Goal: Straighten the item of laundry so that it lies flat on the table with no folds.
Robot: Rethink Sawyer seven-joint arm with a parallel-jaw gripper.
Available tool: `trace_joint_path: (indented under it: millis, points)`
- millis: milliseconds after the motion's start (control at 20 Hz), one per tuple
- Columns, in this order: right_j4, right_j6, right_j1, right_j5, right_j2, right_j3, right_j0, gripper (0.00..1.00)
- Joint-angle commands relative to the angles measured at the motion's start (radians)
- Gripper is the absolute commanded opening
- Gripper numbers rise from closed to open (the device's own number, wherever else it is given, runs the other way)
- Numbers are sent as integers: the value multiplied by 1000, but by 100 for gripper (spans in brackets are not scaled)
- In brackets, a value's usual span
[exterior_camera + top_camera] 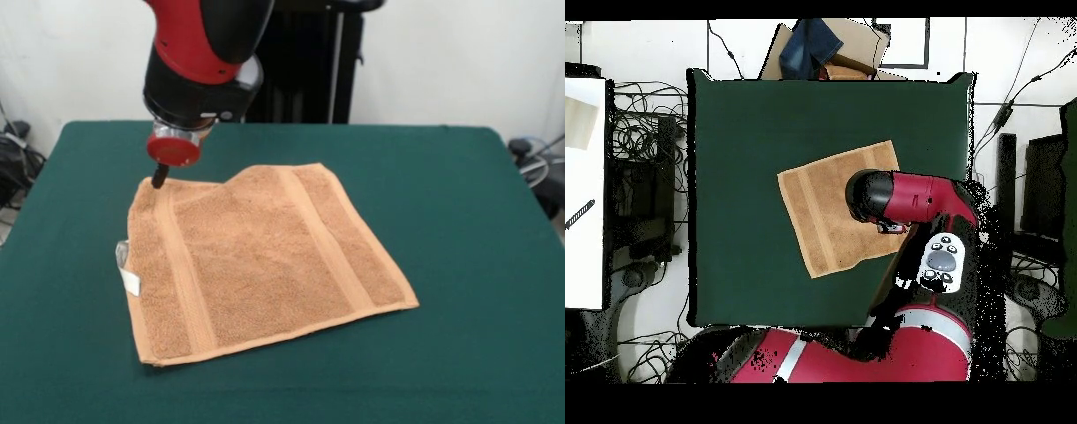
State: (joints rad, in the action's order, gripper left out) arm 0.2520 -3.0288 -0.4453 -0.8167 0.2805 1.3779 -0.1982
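The orange-tan towel (265,256) lies spread on the dark green table (468,230), left of centre, with two woven bands running front to back. Its white loop tag (129,270) sticks out at the left edge. The far edge steps down near the far left corner, where the cloth looks slightly folded or bunched. My gripper (160,177) hangs under a red disc and hovers above the towel's far left corner. In the overhead view the towel (827,215) lies right of the middle of the table (745,130), and the red arm (910,200) hides the gripper and one corner.
The black pedestal (309,62) stands behind the table's far edge. Cables lie on the floor at the left (16,159) and right (538,163). In the overhead view a cardboard box with blue cloth (823,48) sits beyond the table, and a white surface (585,190) lies at the left.
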Motion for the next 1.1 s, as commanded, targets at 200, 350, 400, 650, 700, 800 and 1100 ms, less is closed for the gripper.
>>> trace_joint_path:
  millis: [200, 350, 400, 650, 700, 800, 1100]
  points:
    - [27, 13, 42, 100, -52, 31, -1, 100]
    - [26, 27, 44, 110, -61, 33, -16, 100]
    - [25, 30, 47, 114, -64, 33, -19, 100]
    - [26, 28, 49, 117, -59, 32, -17, 100]
    - [27, 26, 49, 117, -57, 31, -15, 100]
    - [26, 27, 52, 117, -56, 28, -15, 100]
    - [33, -16, 76, 123, -32, 17, 14, 100]
